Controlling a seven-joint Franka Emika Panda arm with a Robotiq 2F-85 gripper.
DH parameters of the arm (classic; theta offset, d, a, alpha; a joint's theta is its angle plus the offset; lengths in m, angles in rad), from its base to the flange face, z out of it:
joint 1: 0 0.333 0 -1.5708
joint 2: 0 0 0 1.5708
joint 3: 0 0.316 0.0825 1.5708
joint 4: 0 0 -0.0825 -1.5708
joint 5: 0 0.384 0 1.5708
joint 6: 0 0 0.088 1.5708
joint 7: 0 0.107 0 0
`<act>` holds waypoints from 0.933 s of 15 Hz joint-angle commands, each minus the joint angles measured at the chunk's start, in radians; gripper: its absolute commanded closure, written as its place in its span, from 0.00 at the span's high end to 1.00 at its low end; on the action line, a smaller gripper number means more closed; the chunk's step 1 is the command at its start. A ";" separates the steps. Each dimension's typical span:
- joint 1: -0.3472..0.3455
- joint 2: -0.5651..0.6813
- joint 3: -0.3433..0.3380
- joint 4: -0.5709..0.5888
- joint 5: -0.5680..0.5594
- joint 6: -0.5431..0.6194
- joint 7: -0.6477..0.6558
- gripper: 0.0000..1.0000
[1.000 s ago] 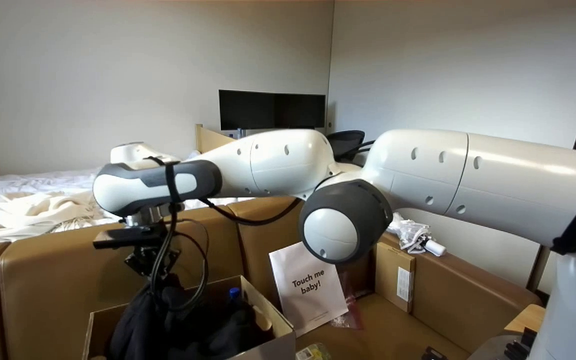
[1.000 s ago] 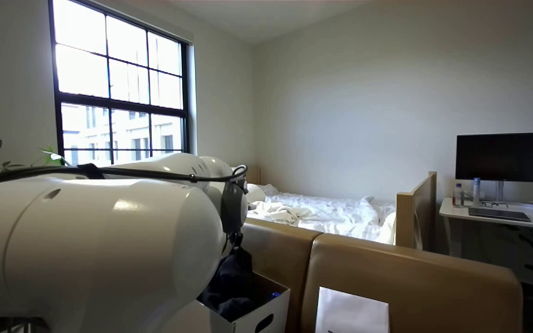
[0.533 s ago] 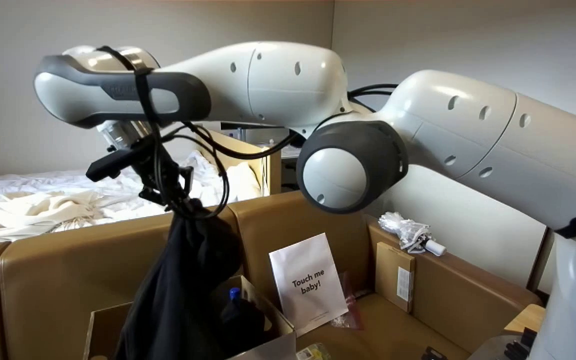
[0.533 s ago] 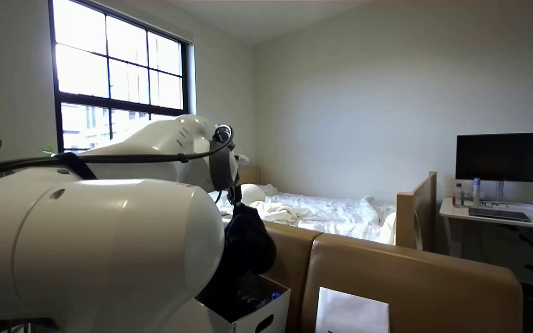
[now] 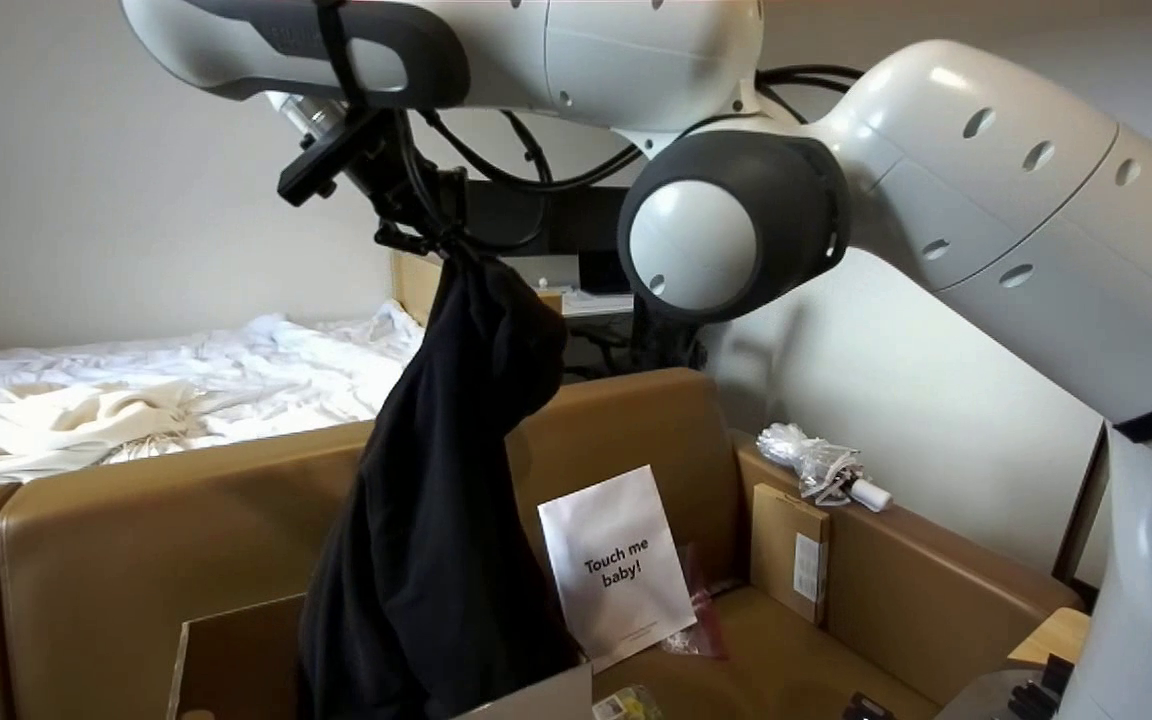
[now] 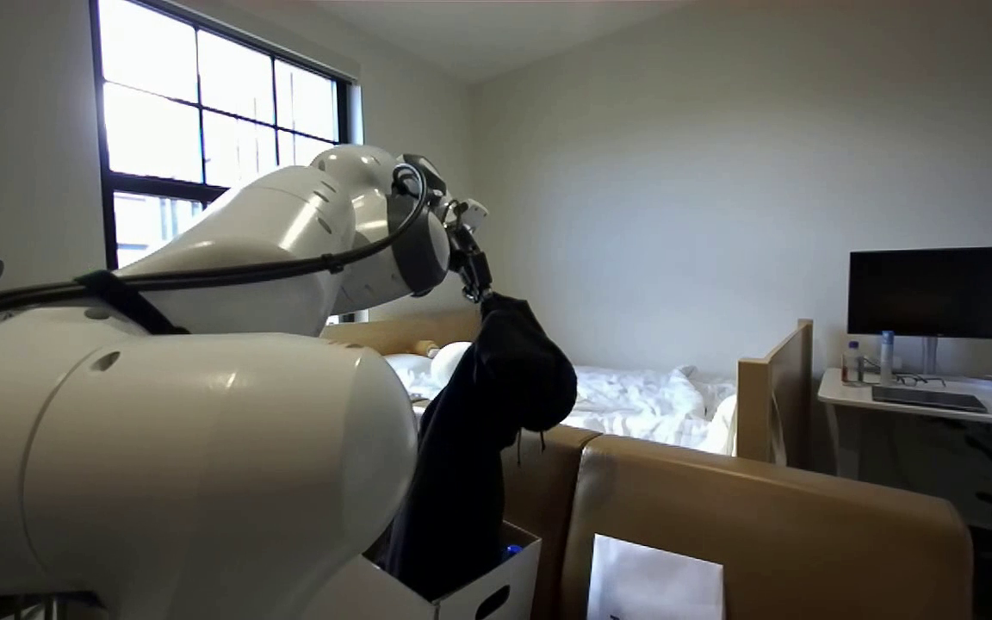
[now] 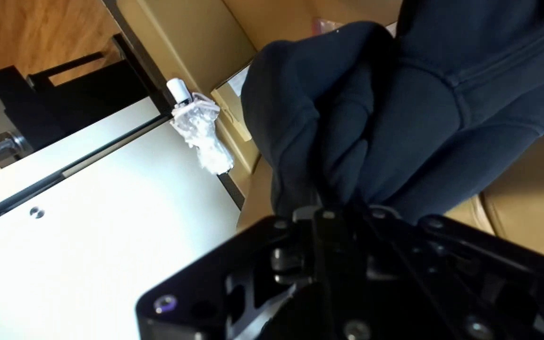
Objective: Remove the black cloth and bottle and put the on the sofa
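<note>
The black cloth (image 5: 446,480), a hooded garment, hangs from my gripper (image 5: 448,245). It also shows in an exterior view (image 6: 479,430). Its lower end still hangs inside the cardboard box (image 5: 546,695). In the wrist view the cloth (image 7: 409,108) bunches at the fingertips of my gripper (image 7: 347,212), which is shut on it. The bottle's blue cap (image 6: 511,551) shows at the box's inner edge in an exterior view; the rest of the bottle is hidden. The brown sofa (image 5: 176,520) stands behind and around the box.
A white paper sign (image 5: 621,580) leans on the sofa beside the box. A flat cardboard package (image 5: 791,550) stands by the armrest, with a plastic-wrapped white item (image 5: 821,470) on top of the armrest. A bed (image 5: 186,390) lies behind the sofa back.
My gripper has risen from low over the box to well above the sofa back, drawing the cloth upward. The blue cap has become hidden behind the cloth in an exterior view.
</note>
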 commanded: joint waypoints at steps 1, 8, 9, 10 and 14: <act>-0.004 -0.094 -0.063 -0.084 -0.091 0.002 -0.156 0.02; 0.026 -0.104 -0.181 -0.001 -0.375 -0.053 -0.277 0.02; 0.030 -0.109 -0.190 0.001 -0.423 -0.044 -0.284 0.02; 0.032 -0.118 -0.192 0.002 -0.463 -0.046 -0.296 0.02; 0.010 -0.169 -0.167 0.005 -0.576 -0.055 -0.381 0.02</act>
